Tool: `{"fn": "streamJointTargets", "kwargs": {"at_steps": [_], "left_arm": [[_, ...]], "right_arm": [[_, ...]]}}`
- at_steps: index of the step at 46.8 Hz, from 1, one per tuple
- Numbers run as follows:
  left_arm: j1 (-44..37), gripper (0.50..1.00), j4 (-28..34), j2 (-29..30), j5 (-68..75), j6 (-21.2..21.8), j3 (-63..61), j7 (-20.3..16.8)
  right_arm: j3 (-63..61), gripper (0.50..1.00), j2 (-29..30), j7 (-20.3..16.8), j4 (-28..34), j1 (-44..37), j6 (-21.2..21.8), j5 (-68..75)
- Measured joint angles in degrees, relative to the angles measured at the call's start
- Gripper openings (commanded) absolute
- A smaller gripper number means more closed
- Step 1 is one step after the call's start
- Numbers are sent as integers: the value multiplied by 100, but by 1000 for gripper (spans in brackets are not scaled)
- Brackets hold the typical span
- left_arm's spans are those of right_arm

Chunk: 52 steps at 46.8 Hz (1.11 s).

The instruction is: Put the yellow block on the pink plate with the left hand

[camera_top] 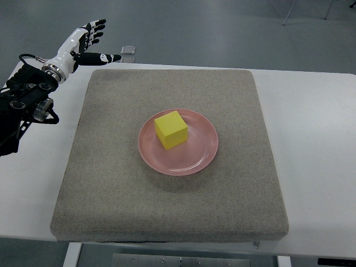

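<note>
Since the yellow block (171,129) is already sitting on the pink plate (203,157), a bit up and left of its middle, I'd call the job pretty much finished. The left hand (88,40) is way off at the top-left corner, well apart from the plate, fingers spread and holding nothing. No right arm anywhere in view.

What could go wrong from here? Not much, honestly — the main risk I can see is the arm sweeping low across the mat (167,211) if it moves again and clipping the plate rim, which could nudge the plate or tip the block off. The block isn't dead centre either, so a bump would push it toward the edge sooner.

On materials: the block is a matte, soft-looking cube, maybe foam, with slightly rounded corners. The plate is round, shallow and glossy — you can see light glinting near its lower rim — so it's probably slick plastic. It rests on a coarse grey-beige mat, felt-like and thick, square with rounded corners, which should grip it fine. Under that is a smooth white worktop (311,139). Just 1 small clear thing (128,51) sits by the far edge; can't tell what it is.
</note>
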<state>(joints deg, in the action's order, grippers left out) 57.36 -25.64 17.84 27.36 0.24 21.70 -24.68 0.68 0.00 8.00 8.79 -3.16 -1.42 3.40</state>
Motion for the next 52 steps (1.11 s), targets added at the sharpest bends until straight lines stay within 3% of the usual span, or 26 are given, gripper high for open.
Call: {"fn": "streamJointTargets", "kwargs": {"at_steps": [22,31,36,52], "left_arm": [[5,960,481,-310,-1979,-80,32,144],[108,943,893,-636,-2115,-62,43,675],[116,943,896,-667,-2388,-92,65,761],[118,945,925,-587,-2834,-1060,1184,561]], "right_arm": [[-1,924,0,0,0,0,0,1],[-1,924,0,0,0,0,0,0],[1,924,0,0,0,2,0,0],[-4,924,0,0,0,0,1,0]]}}
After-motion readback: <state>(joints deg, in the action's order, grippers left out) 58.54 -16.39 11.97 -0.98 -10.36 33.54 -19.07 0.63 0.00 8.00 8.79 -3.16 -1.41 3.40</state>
